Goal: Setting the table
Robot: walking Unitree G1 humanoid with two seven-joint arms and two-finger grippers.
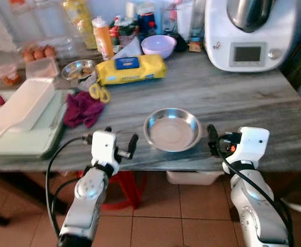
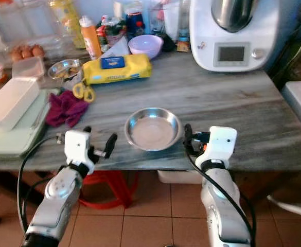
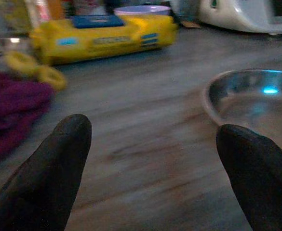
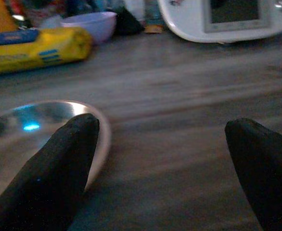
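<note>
Steel bowl [image 1: 172,128]: on the table [image 1: 232,95], near its front edge.
Left gripper [image 1: 120,145]: jaws wide, beside the bowl's left.
Right gripper [image 1: 215,140]: jaws wide, just right of the bowl.

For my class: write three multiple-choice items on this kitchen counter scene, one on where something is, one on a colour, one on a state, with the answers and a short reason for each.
1. Where does the steel plate stand?
A. near the counter's front edge, between the two grippers
B. on the green tray
C. on top of the white appliance

2. What colour is the cloth beside the scissors?
A. white
B. dark magenta
C. blue

3. How are the left gripper fingers set?
A. shut on the plate
B. shut on the cloth
C. open, holding nothing

Answers:
1 A: the plate sits on the grey counter, with the left gripper on one side and the right gripper on the other.
2 B: the crumpled cloth is dark magenta.
3 C: the left wrist view shows bare counter between the two spread fingers.
</note>
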